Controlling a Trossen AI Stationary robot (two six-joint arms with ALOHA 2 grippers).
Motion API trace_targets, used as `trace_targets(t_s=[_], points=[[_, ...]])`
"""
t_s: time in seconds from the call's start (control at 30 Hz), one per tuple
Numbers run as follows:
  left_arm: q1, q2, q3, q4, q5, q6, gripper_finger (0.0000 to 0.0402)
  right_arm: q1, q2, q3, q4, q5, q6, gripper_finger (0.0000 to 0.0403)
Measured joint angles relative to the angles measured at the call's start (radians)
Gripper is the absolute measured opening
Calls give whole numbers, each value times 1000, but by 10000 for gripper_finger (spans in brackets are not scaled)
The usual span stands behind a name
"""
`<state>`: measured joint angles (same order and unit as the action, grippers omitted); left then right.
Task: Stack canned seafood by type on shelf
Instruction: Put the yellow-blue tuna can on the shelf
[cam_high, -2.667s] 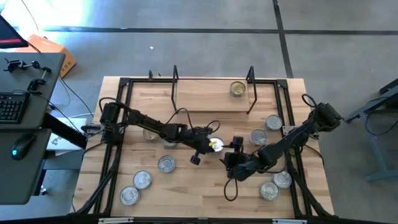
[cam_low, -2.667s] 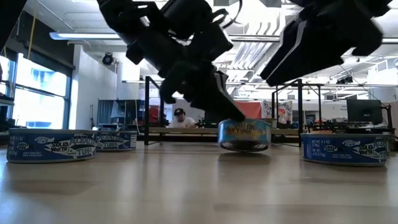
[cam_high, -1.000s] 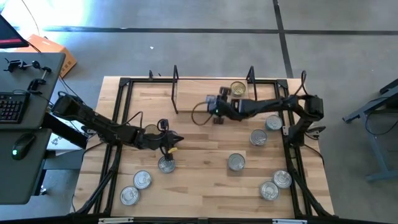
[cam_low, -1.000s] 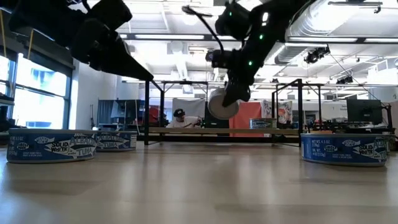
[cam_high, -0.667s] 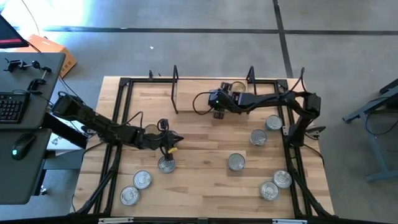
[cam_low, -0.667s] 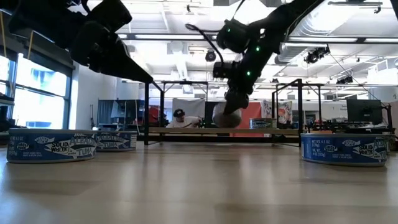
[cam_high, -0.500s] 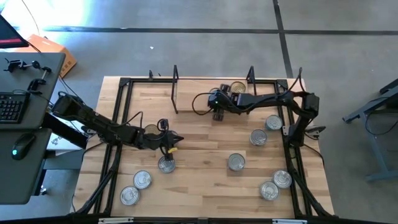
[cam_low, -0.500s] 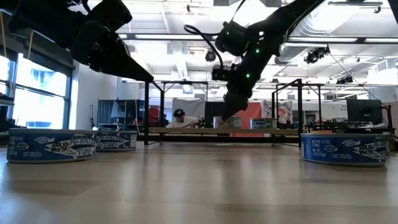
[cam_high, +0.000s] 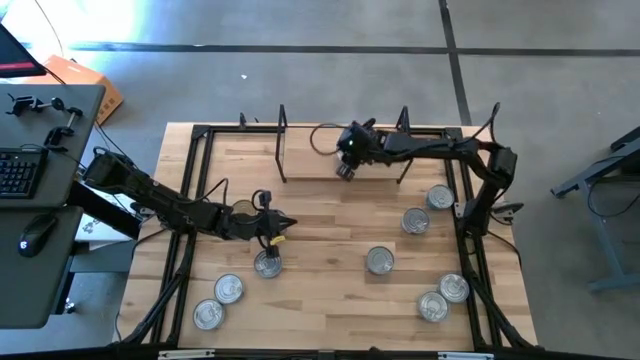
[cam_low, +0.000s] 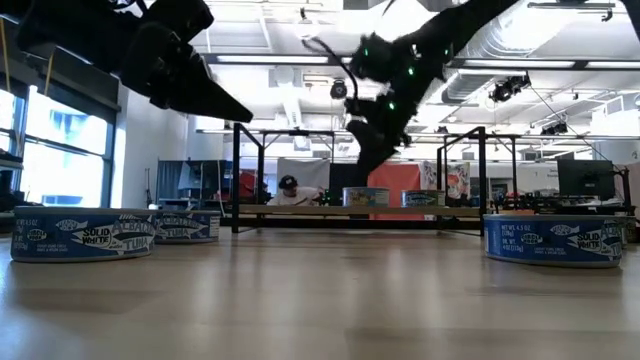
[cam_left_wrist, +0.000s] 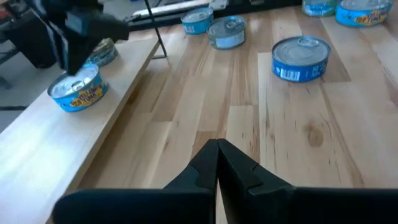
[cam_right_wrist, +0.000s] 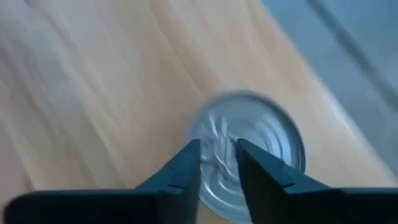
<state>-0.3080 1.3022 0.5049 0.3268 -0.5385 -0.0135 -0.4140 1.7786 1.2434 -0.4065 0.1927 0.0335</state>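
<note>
While the left gripper (cam_left_wrist: 217, 151) rests closed mid-table, the right gripper (cam_right_wrist: 217, 163), fingers slightly parted and empty, hovers above a silver-lidded round tin (cam_right_wrist: 249, 155) on the light wooden shelf (cam_high: 310, 160).

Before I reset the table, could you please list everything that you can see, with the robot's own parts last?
table: one, light wood, black frame, under both arms
shelf: one, light board with black wire ends, far side of table
shelf tins: two, blue-sided, toward the shelf's right end
table tins: eight in plain view, silver lids, five on the right side, three near left
keyboard: one, black, on the grey desk left of table
box: one, orange, on the floor
person: one, far behind the shelf
left gripper: black, shut, empty, over table left of centre
right gripper: black, fingers slightly apart, empty, just above a shelf tin
</note>
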Motion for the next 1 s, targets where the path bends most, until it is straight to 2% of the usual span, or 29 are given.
trace_targets(t_s=[0.17, 0.23, 0.47, 0.6, 1.0], points=[[0, 0, 0, 10, 0, 0, 0, -46, 48, -1, 24, -25, 14, 15], [0, 0, 0, 14, 1, 6, 0, -54, 69, 1, 63, -22, 11, 4], [1, 0, 0, 16, 0, 8, 0, -81, 102, 1, 169, -21, 15, 11], [2, 0, 0, 15, 0, 6, 0, -93, 100, 0, 160, 12, 14, 2], [0, 0, 0, 15, 2, -29, 0, -97, 91, 65, 93, 14, -33, 2]])
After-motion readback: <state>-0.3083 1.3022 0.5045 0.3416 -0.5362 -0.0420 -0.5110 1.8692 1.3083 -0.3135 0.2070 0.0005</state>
